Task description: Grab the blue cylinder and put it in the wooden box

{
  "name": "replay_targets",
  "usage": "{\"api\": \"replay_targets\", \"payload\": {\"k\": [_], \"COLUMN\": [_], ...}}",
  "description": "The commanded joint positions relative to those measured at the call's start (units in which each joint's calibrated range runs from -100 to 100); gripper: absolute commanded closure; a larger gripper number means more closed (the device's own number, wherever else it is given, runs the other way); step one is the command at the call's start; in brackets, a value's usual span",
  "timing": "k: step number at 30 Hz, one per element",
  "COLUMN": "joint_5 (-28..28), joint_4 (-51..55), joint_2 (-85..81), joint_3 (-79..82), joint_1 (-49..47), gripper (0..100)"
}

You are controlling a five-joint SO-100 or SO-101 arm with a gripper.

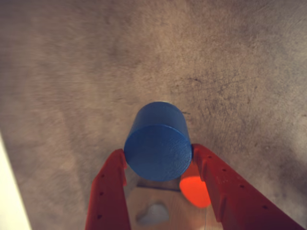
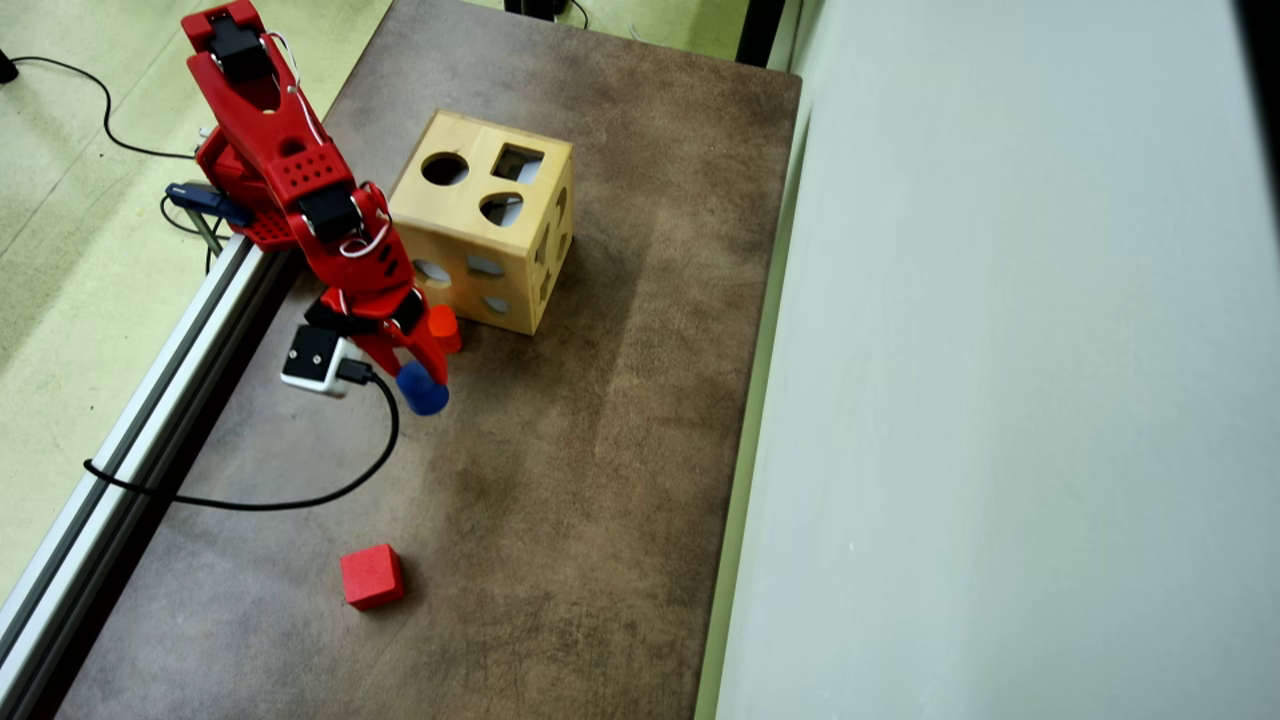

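Blue cylinder [image 1: 158,146] sits pinched between the red pincer's [image 1: 158,160] two fingers at their tips, lifted above the brown table [image 2: 600,450] just near of the wooden box [image 2: 485,235] in the overhead view. It looks like the carry step, so next it needs swinging over the box's round top hole and letting go. An orange-red block [image 2: 444,328] stands beside the box.
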Motion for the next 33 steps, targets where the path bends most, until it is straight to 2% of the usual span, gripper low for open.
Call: {"api": "replay_targets", "payload": {"k": [1, 11, 18, 27, 33], "joint_5": [-0.2, -0.5, -3.1, -7.2, -9.5], "joint_4": [3.3, 16.4, 26.5, 36.5, 37.2], "joint_2": [-11.3, -31.8, -43.0, -44.7, -44.4], "joint_3": [-1.6, -1.6, -1.7, -1.8, -7.4], "joint_1": [-1.6, -9.7, -16.9, -22.8, -28.5], "gripper": [86, 86, 86, 86, 86]}}
